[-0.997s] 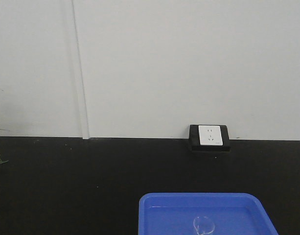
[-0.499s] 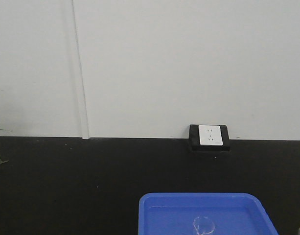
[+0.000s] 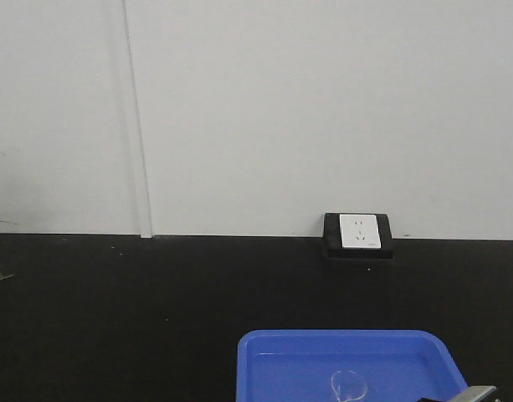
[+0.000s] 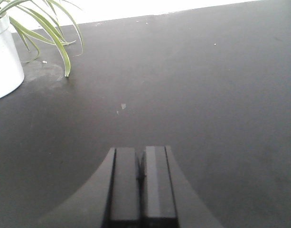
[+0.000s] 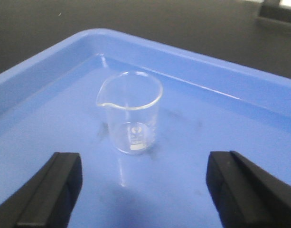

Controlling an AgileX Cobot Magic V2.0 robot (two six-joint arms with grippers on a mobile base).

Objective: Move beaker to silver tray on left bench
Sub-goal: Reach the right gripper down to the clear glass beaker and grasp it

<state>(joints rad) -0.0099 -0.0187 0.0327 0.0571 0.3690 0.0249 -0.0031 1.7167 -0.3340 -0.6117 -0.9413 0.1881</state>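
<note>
The small clear beaker (image 5: 131, 114) stands upright in the blue plastic tray (image 5: 50, 61). It also shows in the front view (image 3: 348, 385), inside the blue tray (image 3: 264, 347). My right gripper (image 5: 143, 164) is open, its two black fingers spread wide, with the beaker just ahead of them and between their lines. A piece of the right arm (image 3: 478, 394) shows at the front view's bottom right. My left gripper (image 4: 141, 154) is shut and empty, low over the black bench top (image 4: 207, 85). The silver tray is out of view.
A potted plant in a white pot (image 4: 3, 57) stands at the far left of the bench. A wall socket (image 3: 359, 236) sits at the back edge of the bench, under the white wall (image 3: 323, 109).
The right arm has come into the front view at the bottom right corner. The beaker and blue tray have not moved.
</note>
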